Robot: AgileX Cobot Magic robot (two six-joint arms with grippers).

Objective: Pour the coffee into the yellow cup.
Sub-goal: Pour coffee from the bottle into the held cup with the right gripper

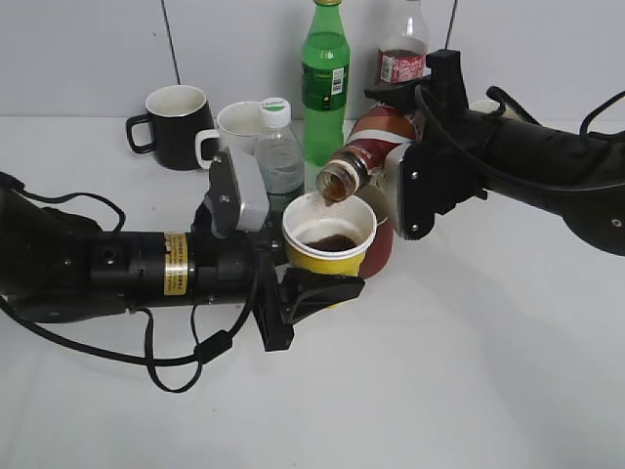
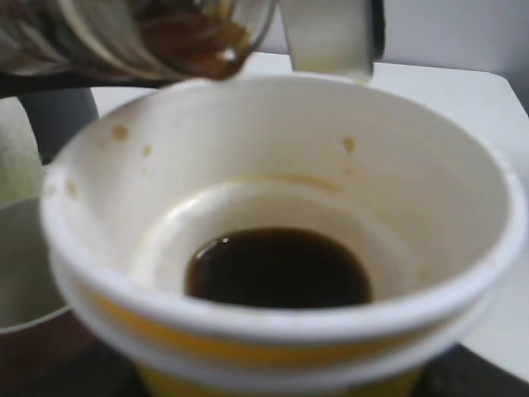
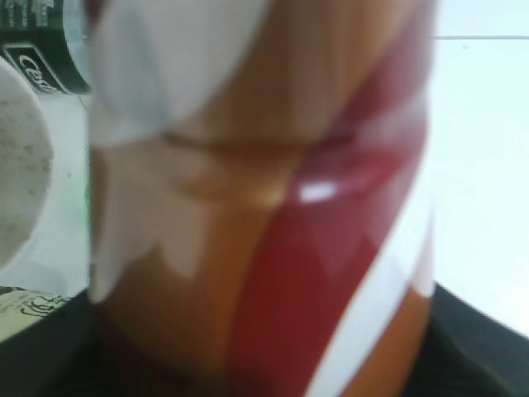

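My left gripper (image 1: 308, 278) is shut on the yellow cup (image 1: 328, 256) and holds it upright near the table's middle. The cup's white inside holds a small pool of dark coffee (image 2: 277, 269), with brown splashes on the wall. My right gripper (image 1: 408, 191) is shut on the coffee bottle (image 1: 376, 147), a curvy brown bottle with a red-and-white label that fills the right wrist view (image 3: 264, 207). The bottle is tipped with its open mouth (image 1: 337, 183) just above the cup's far rim. Its mouth with brown liquid also shows in the left wrist view (image 2: 198, 41).
A black mug (image 1: 176, 125), a white mug (image 1: 232, 129), a white-capped pale bottle (image 1: 279, 156), a green bottle (image 1: 324, 83) and a red-labelled bottle (image 1: 402, 54) stand behind the cup. A dark red mug (image 1: 379, 249) sits right of the cup.
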